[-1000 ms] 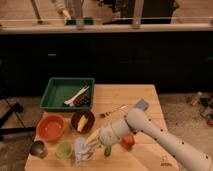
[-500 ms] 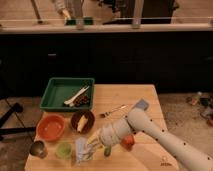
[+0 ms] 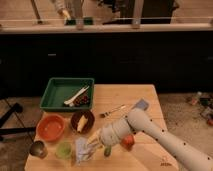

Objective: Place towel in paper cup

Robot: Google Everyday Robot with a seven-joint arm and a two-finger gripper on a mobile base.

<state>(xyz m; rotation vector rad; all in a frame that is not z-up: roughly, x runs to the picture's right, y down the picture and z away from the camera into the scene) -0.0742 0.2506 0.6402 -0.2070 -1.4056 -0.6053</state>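
On the wooden table (image 3: 126,96), the claw (image 3: 94,142) touches the towel (image 3: 81,152); grip unclear.

Tool (image 3: 95,143) at towel (image 3: 81,150); seemingly nudged slightly left since earlier.

Dim warm light; claw (image 3: 93,142) at towel (image 3: 81,151)

You had the gripper (image 3: 95,143) at the towel (image 3: 82,151) by the table's (image 3: 126,96) front edge, cup (image 3: 63,150) just left, tray (image 3: 56,101) back-left.
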